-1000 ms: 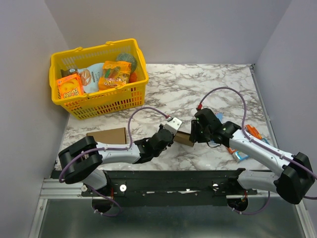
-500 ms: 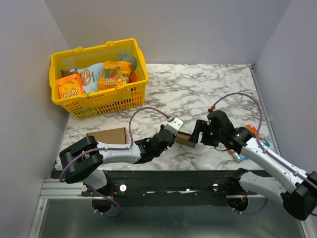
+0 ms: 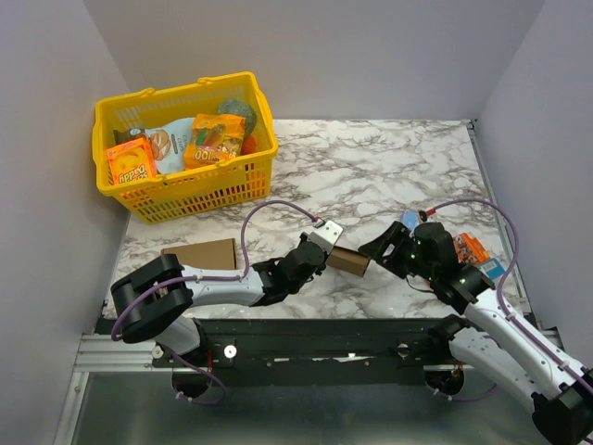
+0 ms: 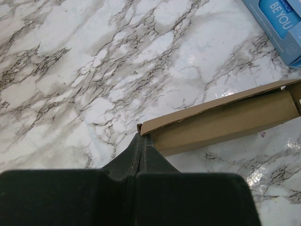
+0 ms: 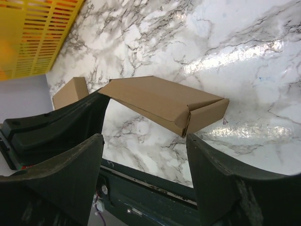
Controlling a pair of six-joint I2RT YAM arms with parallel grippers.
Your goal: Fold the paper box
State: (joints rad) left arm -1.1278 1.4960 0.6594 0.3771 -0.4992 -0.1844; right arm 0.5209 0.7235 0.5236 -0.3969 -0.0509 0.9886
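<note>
While our left gripper (image 4: 141, 141) pinches the paper box's (image 4: 225, 120) corner, our right gripper (image 5: 143, 141) stands open, the box just beyond its fingers (image 5: 211, 179).

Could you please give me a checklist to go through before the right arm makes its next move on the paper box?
1. Left gripper shut on a corner of the paper box: ok.
2. Right gripper open: ok.
3. Right gripper's fingers apart from the paper box, which lies just ahead of them: ok.
4. End flap facing the right gripper fully tucked in: cannot tell.
5. Paper box resting flat on the table: cannot tell.
6. Blue packet lying apart from the paper box: ok.
</note>
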